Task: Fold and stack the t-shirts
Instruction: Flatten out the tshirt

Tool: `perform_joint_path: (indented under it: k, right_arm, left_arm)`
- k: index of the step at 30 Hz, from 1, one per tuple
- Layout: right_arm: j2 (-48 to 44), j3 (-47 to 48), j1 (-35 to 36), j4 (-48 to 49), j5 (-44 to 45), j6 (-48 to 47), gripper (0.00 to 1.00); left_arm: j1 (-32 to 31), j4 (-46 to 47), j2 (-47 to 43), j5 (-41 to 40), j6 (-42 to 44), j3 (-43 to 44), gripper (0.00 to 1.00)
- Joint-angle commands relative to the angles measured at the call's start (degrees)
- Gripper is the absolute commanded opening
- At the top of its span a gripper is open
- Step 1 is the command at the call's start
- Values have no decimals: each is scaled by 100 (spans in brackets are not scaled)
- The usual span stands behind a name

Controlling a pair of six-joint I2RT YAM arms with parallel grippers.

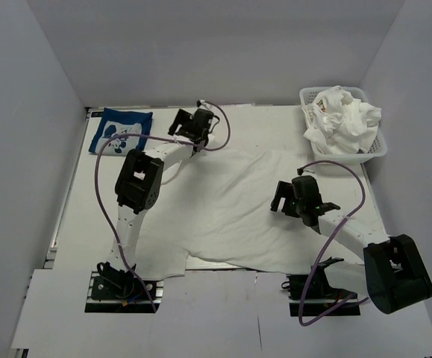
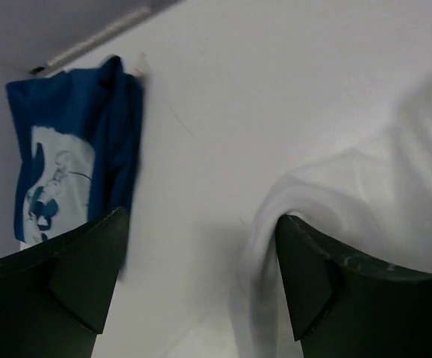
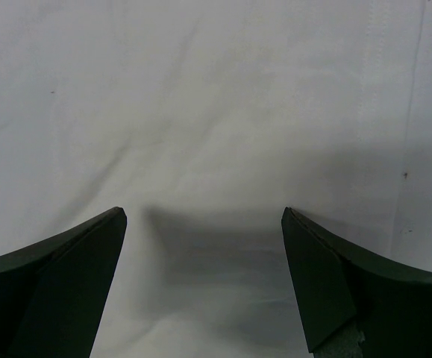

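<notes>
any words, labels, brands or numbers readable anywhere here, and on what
No text can be read in any view.
navy t-shirt: white cartoon print, no letters legible.
clothes in the basket: a faint red mark, too small to read.

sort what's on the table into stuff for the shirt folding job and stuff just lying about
For the job:
large plain white cloth t-shirt, spread out mid-table
folded navy blue cloth t-shirt with white cartoon print, far left corner

Lying about:
white plastic basket, far right corner
crumpled white cloth heaped in it; cannot tell if it is shirts
</notes>
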Motion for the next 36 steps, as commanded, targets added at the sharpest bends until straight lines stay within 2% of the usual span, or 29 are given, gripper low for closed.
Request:
perform_joint_path:
  k: [1,3,5,7,8,11,13,16,19,22,24,25,26,29,32,36]
  right_arm:
    - [79,300,-16,-190,398,-80,90]
    - [105,344,-16,-304,452,-107,90]
    - [131,353,-25,-314,540,-89,90]
    - [140,318,-25,-323,601,-89,90]
    - [184,318,-34,-358,610,-72,90]
    - [333,379,-25,-367,558,-72,90]
    - [421,467,-16,-340,505,-63,90]
    - [483,528,1,-288,321,-54,90]
    - [422,563,-7,-226,233,-89,90]
    - [316,537,1,-147,145,-124,90]
    - [281,502,1,-77,92,-133,90]
    - [298,511,-16,-77,66,-133,90]
    - [290,511,1,-68,57,-142,90]
    - [307,529,-7,-68,-145,-116,90]
    - [281,537,-7,-94,-216,-142,90]
    - [246,511,-7,-94,-154,-160,90]
  left_arm:
    - [465,482,153,-338,-124,643,88]
    - [616,482,392,-217,86,1082,88]
    - [861,673,664,38,245,1381,94]
    - [1133,675,770,433,298,1636,97]
    - [1213,562,858,774,150,1933,99]
    - [1485,342,972,1600,96,2409,99]
    - [1547,341,973,2111,96,2481,99]
    - [1548,271,973,2115,96,2534,99]
    - [1548,-360,851,2245,-271,2762,99]
    - [1417,-896,280,2474,-553,2168,99]
    - [1355,-1091,-132,2709,-1036,1728,99]
    - [1355,-1283,-526,3216,-1299,1325,99]
    - [1355,-1442,-687,3473,-2041,1164,99]
    - [1355,-1734,-1204,4502,-3020,366,99]
    - [1355,-1364,-1418,5267,-3295,-470,99]
    - [1355,-1478,-1260,5760,-3349,-525,99]
